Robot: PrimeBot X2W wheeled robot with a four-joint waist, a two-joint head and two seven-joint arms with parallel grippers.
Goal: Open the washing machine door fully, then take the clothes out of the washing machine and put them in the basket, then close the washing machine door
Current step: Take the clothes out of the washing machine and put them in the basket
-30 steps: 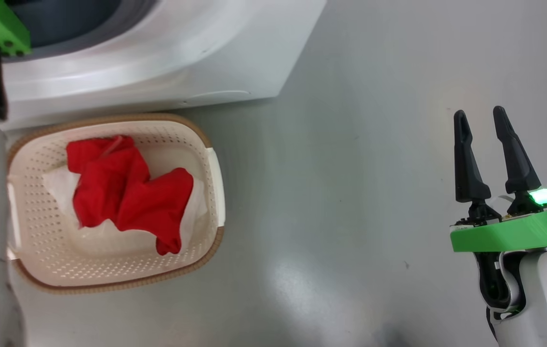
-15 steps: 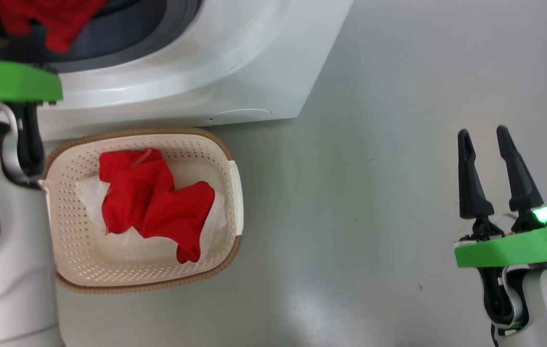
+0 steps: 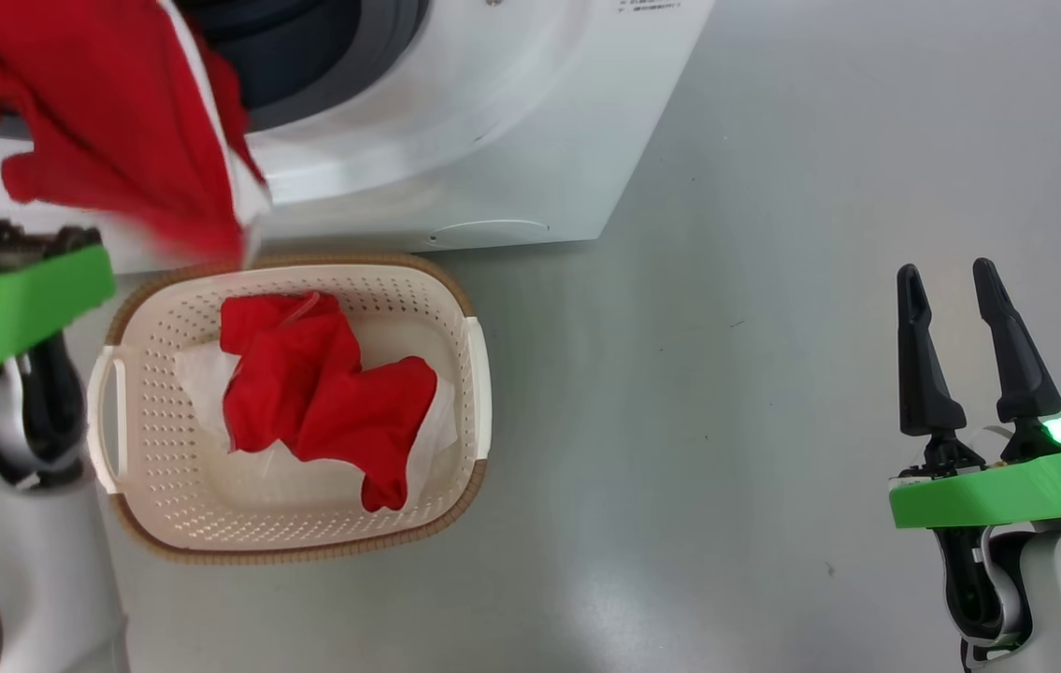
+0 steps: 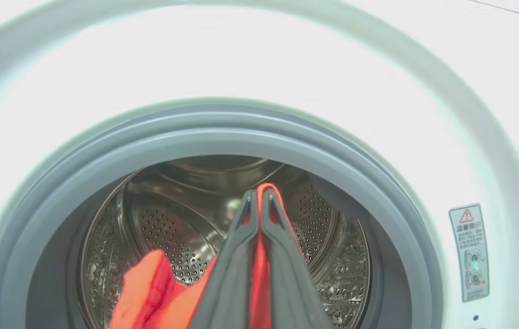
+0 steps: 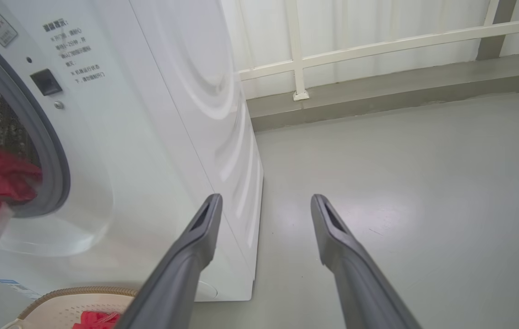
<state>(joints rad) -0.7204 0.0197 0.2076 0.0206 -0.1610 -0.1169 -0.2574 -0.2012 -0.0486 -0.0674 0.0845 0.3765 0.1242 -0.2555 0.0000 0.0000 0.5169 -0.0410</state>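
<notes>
While the left pincer point(image 4: 258, 197) is clamped shut on a red garment point(image 4: 259, 260), its fingertips sit in front of the washing machine point(image 4: 286, 59) opening, facing the steel drum point(image 4: 172, 228) thru the grey gasket point(image 4: 222, 132). Cloth is pinched btw both fingers, w/ a red fold poking past the tips & more hanging at lower left. From the head cam, that garment point(image 3: 109, 121), red w/ white trim, hangs in front of the machine's lower front, over the far-left rim of the basket point(image 3: 306, 553); can't tell if it touches the rim. Basket sits on the floor point(image 3: 726, 421) just in front of the machine, w/ other red clothes point(image 3: 324, 402) crumpled inside. Right pincer point(image 3: 946, 271) is spread wide open & empty, well apart to the right over bare floor, fingers pointing away from the robot. Warning sticker point(image 4: 469, 251) sits on the machine front, right of the opening.
</notes>
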